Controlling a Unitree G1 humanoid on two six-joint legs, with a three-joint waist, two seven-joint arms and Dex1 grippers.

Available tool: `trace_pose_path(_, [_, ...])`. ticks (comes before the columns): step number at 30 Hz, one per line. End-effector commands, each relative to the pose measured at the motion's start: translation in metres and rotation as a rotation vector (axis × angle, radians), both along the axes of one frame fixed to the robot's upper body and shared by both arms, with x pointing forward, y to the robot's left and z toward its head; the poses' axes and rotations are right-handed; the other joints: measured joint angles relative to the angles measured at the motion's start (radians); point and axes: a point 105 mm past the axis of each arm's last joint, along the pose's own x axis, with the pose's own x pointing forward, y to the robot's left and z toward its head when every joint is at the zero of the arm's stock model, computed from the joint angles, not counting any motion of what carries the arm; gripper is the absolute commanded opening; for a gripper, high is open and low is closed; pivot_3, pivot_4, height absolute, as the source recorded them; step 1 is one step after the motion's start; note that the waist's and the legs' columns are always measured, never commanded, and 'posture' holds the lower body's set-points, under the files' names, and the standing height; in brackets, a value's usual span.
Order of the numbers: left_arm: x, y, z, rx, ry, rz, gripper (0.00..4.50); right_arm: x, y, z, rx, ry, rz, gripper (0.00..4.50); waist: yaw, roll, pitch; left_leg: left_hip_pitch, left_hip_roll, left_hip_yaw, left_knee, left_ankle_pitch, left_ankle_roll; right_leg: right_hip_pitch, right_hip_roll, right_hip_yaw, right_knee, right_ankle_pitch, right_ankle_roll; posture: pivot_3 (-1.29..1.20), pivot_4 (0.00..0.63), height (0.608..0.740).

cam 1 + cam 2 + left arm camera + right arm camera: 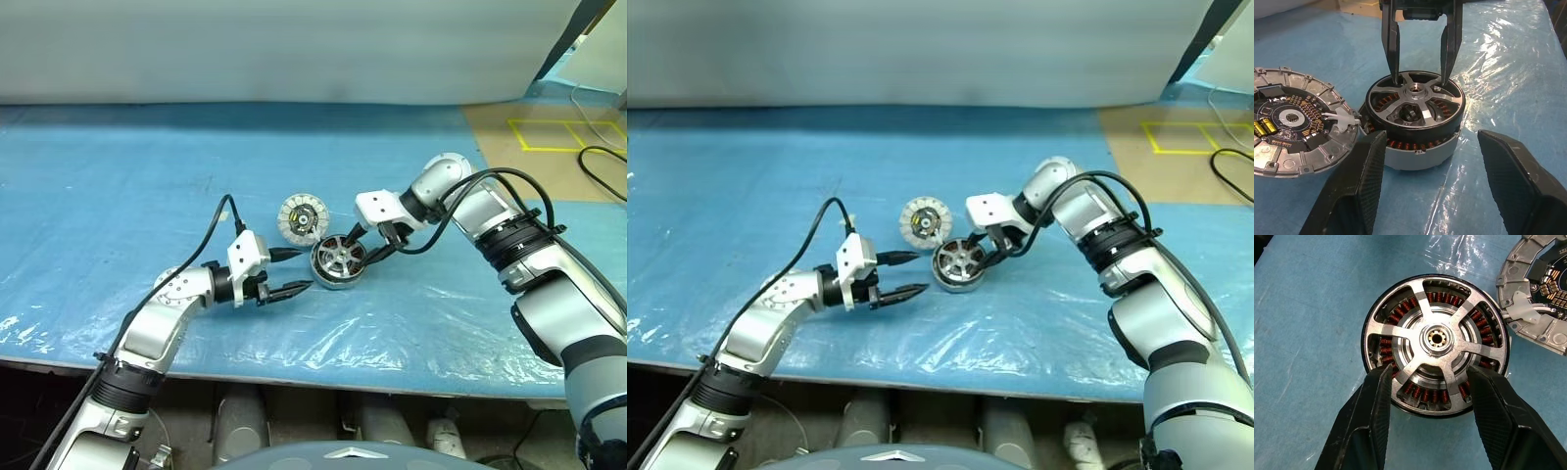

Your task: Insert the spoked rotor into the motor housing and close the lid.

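The spoked rotor (1437,340) lies in the top of the motor housing (1420,152), with copper windings showing between its spokes. My right gripper (361,253) points down onto it. Its fingertips (1396,78) reach into the gaps on either side of the hub but do not yet hold the rotor. The lid (302,219) lies tilted just behind and left of the housing, circuit side up, and touches the housing's wall. My left gripper (302,269) hovers level just left of the housing, open and empty.
Everything sits on a blue table cover (118,176) with a crinkled clear plastic sheet (411,323) over its front part. The table's front edge (294,377) runs close below my arms. Yellow floor tape (563,132) and a black cable (602,162) lie at the far right.
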Motion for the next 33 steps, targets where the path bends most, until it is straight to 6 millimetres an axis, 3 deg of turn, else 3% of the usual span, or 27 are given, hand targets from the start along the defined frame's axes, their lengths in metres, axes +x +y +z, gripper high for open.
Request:
trace_pose_path(1, [-0.002,-0.002,0.006,-0.003,-0.041,-0.011,3.14,-0.006,0.001,0.001,-0.022,0.023,0.055,2.51,0.000,0.000,0.000,0.000,0.000,0.000,0.000,0.000,0.000,0.000,0.000,0.000,0.000,0.000,0.000,0.00,0.150,0.740])
trace_pose_path(6, [-0.001,-0.002,0.005,0.000,-0.042,-0.011,3.14,-0.007,0.004,-0.001,-0.024,0.020,0.065,2.51,0.000,0.000,0.000,0.000,0.000,0.000,0.000,0.000,0.000,0.000,0.000,0.000,0.000,0.000,0.000,0.00,0.150,0.740])
trace_pose_path(12, [0.000,-0.003,0.006,0.001,-0.046,-0.010,3.14,-0.009,0.006,-0.002,-0.029,0.013,0.080,1.05,0.000,-0.001,0.000,0.000,0.000,0.000,0.000,0.000,0.000,0.000,0.000,0.000,0.000,0.000,0.000,0.00,0.150,0.740])
trace_pose_path(33, [0.001,-0.004,0.006,0.001,-0.044,-0.016,3.14,-0.010,0.017,0.007,0.011,-0.013,0.091,1.01,0.000,-0.001,0.000,0.000,0.000,0.000,0.000,0.000,0.000,0.000,0.000,0.000,0.000,0.000,0.000,0.00,0.150,0.740])
